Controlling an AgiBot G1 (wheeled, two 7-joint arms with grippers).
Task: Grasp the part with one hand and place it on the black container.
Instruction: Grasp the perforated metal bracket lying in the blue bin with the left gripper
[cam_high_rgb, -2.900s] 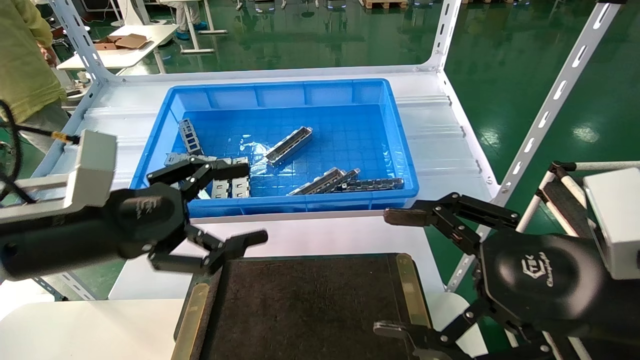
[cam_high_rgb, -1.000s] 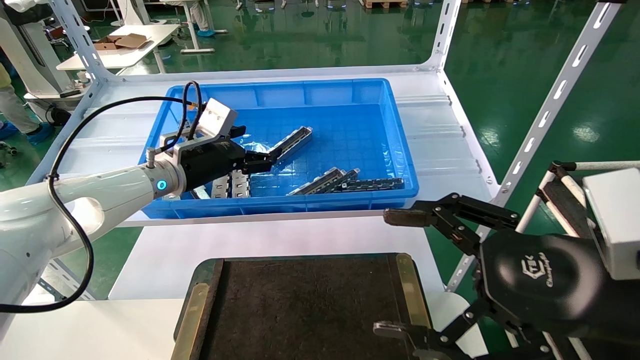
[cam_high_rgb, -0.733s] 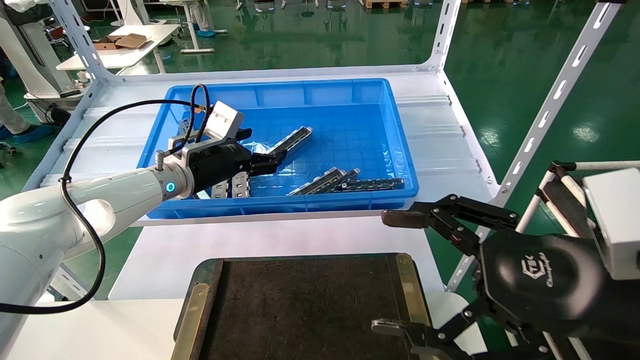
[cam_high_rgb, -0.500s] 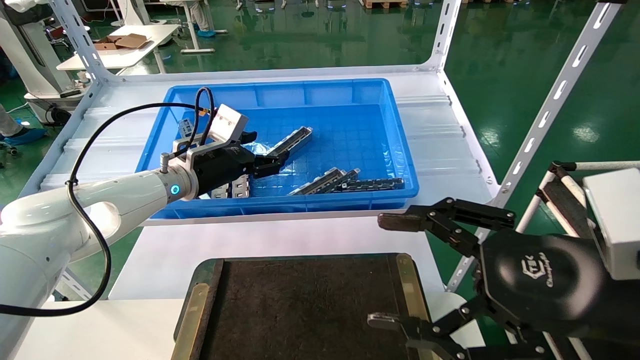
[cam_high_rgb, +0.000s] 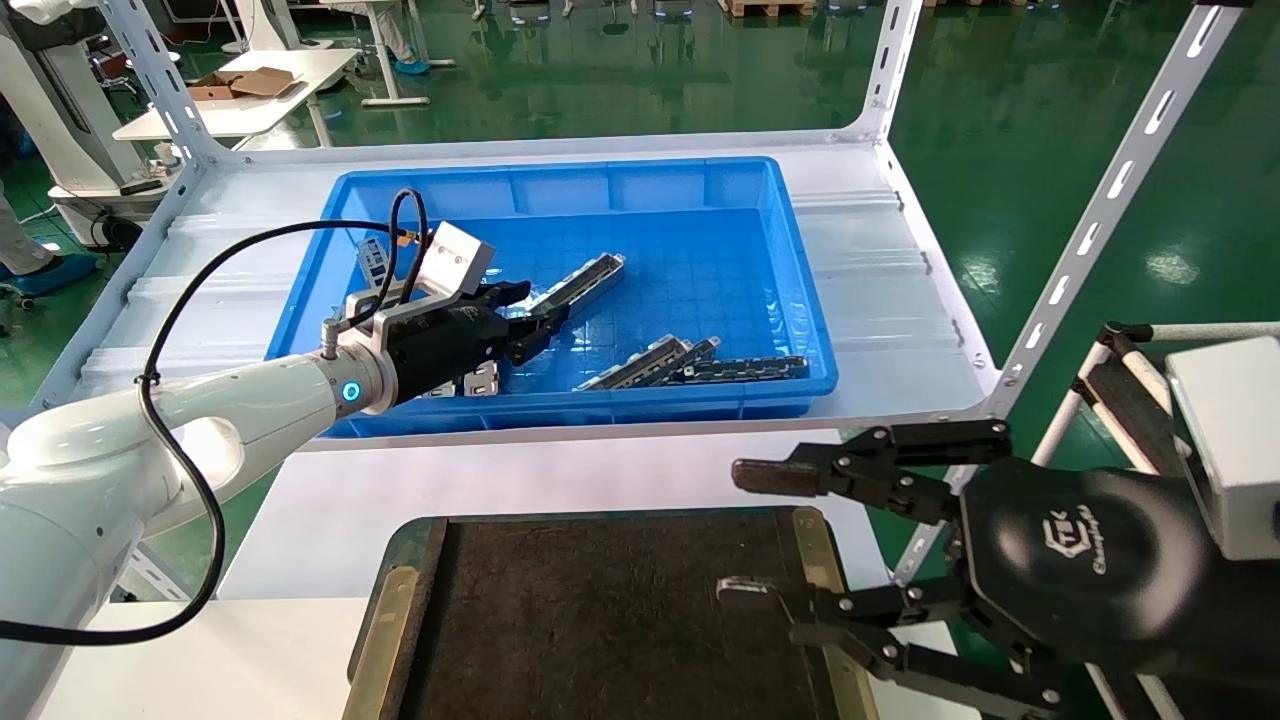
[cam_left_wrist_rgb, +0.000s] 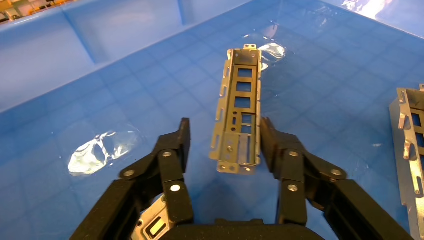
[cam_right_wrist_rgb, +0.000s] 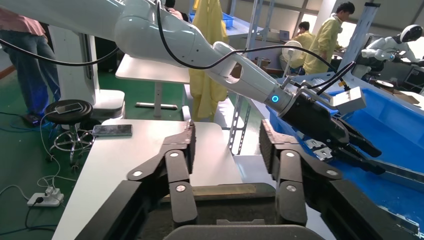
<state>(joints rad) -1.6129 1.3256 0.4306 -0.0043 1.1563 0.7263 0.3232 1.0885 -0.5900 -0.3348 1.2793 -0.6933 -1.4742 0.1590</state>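
Observation:
The part (cam_high_rgb: 587, 279) is a long silver channel with rectangular cutouts, lying flat in the blue bin (cam_high_rgb: 800, 290). My left gripper (cam_high_rgb: 537, 317) reaches into the bin and is open around the part's near end. In the left wrist view the part (cam_left_wrist_rgb: 241, 107) lies between the fingers of the left gripper (cam_left_wrist_rgb: 225, 134). One finger (cam_left_wrist_rgb: 268, 137) is against its side and the other stands apart. My right gripper (cam_high_rgb: 745, 532) is open and empty over the right edge of the black container (cam_high_rgb: 600, 620). The right wrist view shows the right gripper (cam_right_wrist_rgb: 227, 139) above the container (cam_right_wrist_rgb: 235, 210).
Two more long channel pieces (cam_high_rgb: 648, 363) and a dark chain-like strip (cam_high_rgb: 748, 368) lie at the bin's front right. Short grey blocks (cam_high_rgb: 482, 379) sit under my left hand. A slanted white shelf post (cam_high_rgb: 1090, 230) stands to the right. Another channel piece (cam_left_wrist_rgb: 411, 145) lies beside my left gripper.
My left arm has swung from beside the container into the bin and brought its open fingers round the part's near end. My right gripper has stayed over the container's edge, its fingers closer together.

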